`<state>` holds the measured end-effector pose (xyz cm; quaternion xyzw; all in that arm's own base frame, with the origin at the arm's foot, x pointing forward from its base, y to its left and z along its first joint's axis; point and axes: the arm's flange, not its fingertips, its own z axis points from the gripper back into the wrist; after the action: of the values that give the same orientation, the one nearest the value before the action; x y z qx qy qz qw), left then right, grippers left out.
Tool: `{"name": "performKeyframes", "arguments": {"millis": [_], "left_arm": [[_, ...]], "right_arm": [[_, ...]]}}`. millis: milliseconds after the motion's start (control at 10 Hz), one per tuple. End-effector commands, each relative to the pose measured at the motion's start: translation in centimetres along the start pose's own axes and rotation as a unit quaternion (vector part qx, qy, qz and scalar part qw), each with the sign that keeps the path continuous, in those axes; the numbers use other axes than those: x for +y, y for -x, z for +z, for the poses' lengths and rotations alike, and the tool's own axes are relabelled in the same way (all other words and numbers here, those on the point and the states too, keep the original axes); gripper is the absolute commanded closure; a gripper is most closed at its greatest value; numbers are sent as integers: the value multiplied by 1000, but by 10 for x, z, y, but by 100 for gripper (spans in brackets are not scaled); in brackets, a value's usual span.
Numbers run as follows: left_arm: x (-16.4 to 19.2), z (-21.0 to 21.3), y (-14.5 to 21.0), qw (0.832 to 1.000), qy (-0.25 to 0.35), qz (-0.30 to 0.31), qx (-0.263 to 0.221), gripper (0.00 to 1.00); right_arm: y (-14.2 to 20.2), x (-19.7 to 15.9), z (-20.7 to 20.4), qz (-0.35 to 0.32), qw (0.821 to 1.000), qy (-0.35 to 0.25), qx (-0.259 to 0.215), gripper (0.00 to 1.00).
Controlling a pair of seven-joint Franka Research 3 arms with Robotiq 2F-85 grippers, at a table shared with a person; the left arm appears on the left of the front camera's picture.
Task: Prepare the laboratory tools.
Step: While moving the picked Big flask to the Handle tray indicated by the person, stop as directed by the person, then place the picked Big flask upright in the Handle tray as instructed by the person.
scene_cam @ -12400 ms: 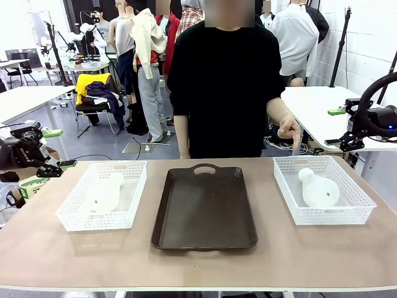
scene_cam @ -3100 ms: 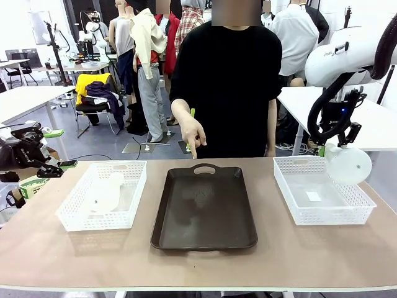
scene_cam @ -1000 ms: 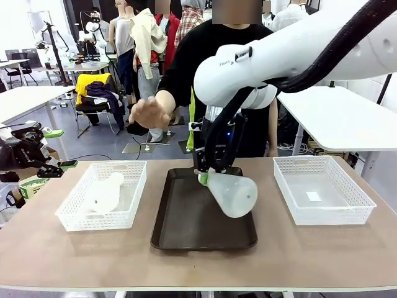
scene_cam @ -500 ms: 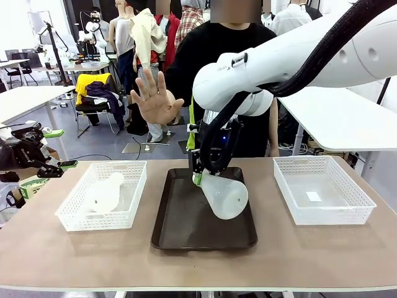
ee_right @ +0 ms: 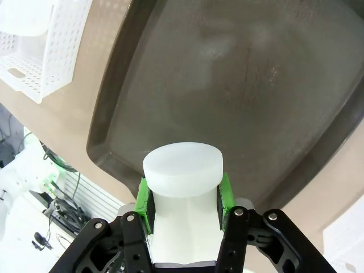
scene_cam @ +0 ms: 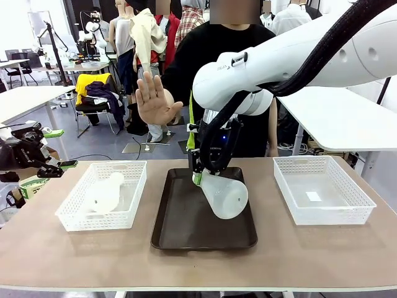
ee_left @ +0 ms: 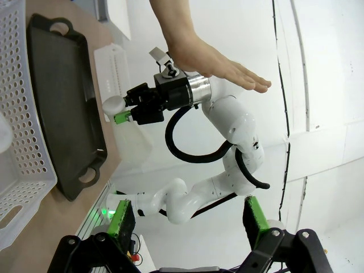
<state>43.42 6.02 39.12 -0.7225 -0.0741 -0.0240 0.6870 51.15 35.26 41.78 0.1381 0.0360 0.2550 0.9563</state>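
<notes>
Tray (scene_cam: 177, 226): arm's (scene_cam: 298, 56) flask (scene_cam: 224, 195) aslant, perhaps touching.

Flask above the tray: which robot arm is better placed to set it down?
Right. The right gripper grips the conical flask by its neck, tilted over the dark brown tray; the left gripper sits open far off to the left, empty.

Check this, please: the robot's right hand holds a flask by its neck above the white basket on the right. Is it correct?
Not quite. The right hand holds the flask by its neck above the dark tray, not above the white basket on the right. The front view shows it.
</notes>
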Motion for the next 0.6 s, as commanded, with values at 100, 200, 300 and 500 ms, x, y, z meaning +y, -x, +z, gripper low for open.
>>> {"name": "performKeyframes", "arguments": {"millis": [100, 200, 300, 500], "left_arm": [[-2, 1, 0, 1000, 0, -4, -1, 0], [-2, 1, 0, 1000, 0, -4, -1, 0], [-2, 1, 0, 1000, 0, -4, -1, 0], [-2, 1, 0, 1000, 0, -4, -1, 0]], "right_arm": [[0, 0, -2, 0, 1000, 0, -2, 100], [0, 0, -2, 0, 1000, 0, -2, 100], [0, 0, -2, 0, 1000, 0, -2, 100], [0, 0, -2, 0, 1000, 0, -2, 100]]}}
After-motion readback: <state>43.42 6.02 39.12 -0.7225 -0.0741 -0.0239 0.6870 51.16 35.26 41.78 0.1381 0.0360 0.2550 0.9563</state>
